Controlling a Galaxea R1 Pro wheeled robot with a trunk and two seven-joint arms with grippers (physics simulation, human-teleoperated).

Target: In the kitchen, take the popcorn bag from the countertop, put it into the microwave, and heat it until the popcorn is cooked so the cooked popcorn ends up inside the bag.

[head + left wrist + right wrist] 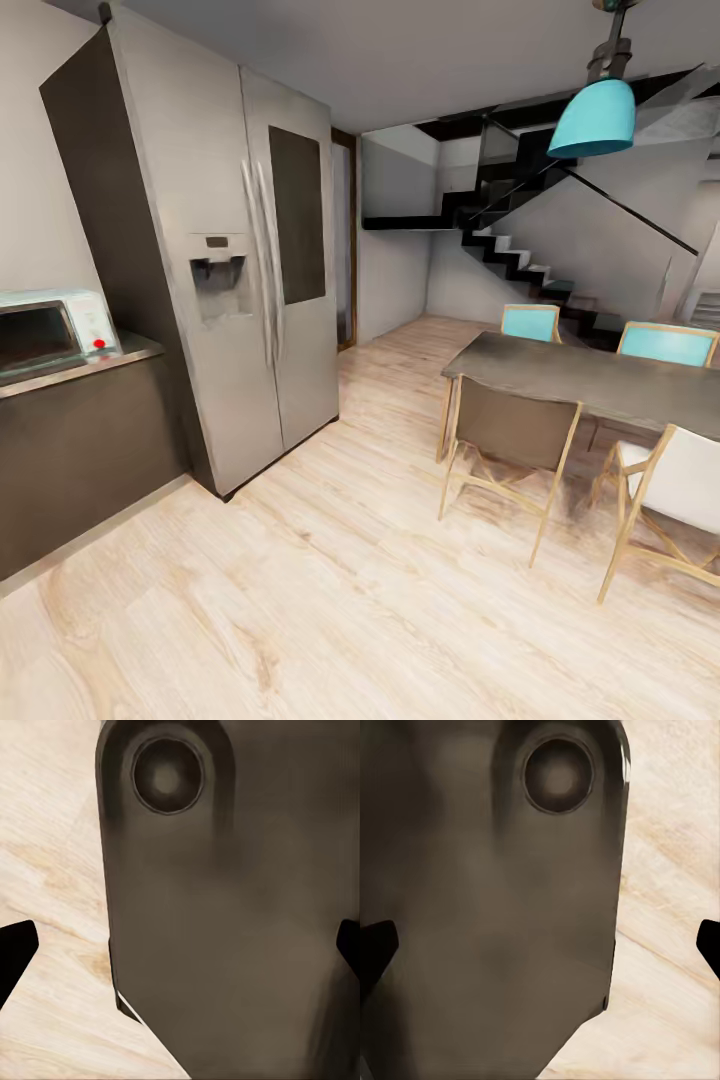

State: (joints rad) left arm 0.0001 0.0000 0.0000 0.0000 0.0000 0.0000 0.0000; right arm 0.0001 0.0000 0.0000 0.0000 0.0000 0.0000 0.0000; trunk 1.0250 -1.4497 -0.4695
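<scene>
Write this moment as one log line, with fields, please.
phase: in transit | microwave: on countertop, door shut | fridge: right of it | left gripper: open, empty | right gripper: open, empty

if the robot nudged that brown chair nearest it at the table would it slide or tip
Probably slide: the brown chair stands on smooth wood flooring on thin splayed wooden legs, and it looks light for its size. A push high on its backrest might tip it instead, since the frame looks slender. A low push seems safer.
</scene>
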